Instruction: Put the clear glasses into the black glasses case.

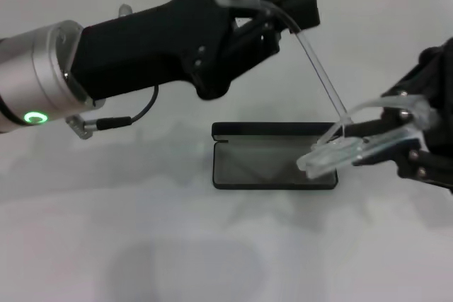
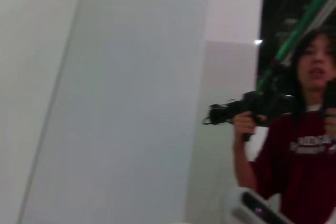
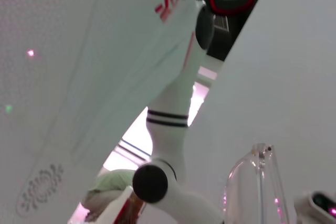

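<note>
Both arms are up over the white table [image 1: 106,245]. The black glasses case [image 1: 272,164] lies open at centre, lid standing at the far edge, grey lining showing. The clear glasses [image 1: 340,150] hang high above the table, not in the case. The right gripper [image 1: 414,148] is clamped on the frame front from the right. The left gripper [image 1: 272,6], high at the far side, pinches the tip of one temple arm, which slants down to the frame.
</note>
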You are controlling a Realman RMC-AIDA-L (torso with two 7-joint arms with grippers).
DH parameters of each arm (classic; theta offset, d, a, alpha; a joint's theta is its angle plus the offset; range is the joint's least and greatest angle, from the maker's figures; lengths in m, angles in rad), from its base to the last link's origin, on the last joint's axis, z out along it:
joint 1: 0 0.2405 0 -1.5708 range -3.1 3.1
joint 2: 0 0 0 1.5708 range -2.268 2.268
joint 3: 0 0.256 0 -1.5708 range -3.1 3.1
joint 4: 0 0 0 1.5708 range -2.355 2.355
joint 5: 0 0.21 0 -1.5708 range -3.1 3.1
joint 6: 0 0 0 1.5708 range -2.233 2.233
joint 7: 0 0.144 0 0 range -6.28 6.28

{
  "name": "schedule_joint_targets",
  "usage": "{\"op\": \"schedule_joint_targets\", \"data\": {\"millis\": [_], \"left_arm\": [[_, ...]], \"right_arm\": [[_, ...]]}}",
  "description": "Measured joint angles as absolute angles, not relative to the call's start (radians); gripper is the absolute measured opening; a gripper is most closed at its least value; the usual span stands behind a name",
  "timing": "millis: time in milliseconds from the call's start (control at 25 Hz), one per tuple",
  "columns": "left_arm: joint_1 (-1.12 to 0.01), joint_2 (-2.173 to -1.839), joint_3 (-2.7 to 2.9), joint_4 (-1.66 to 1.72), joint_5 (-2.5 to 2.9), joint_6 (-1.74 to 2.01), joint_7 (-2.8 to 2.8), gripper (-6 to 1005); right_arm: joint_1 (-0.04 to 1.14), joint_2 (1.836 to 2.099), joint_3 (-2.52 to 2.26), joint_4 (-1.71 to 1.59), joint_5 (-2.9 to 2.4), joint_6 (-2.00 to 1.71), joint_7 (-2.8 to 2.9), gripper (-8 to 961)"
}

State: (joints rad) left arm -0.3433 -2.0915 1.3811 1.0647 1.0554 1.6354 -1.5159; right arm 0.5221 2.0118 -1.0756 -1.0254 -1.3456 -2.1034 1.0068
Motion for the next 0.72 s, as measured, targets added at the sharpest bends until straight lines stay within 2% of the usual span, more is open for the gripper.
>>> {"op": "schedule_joint_targets", "data": {"millis": [720], "left_arm": [[-0.359, -2.091, 1.422, 1.066, 1.064, 1.742, -1.496, 104]], "right_arm": [[0.515, 2.016, -1.077, -0.996, -1.368, -2.057, 1.002, 82]]}}
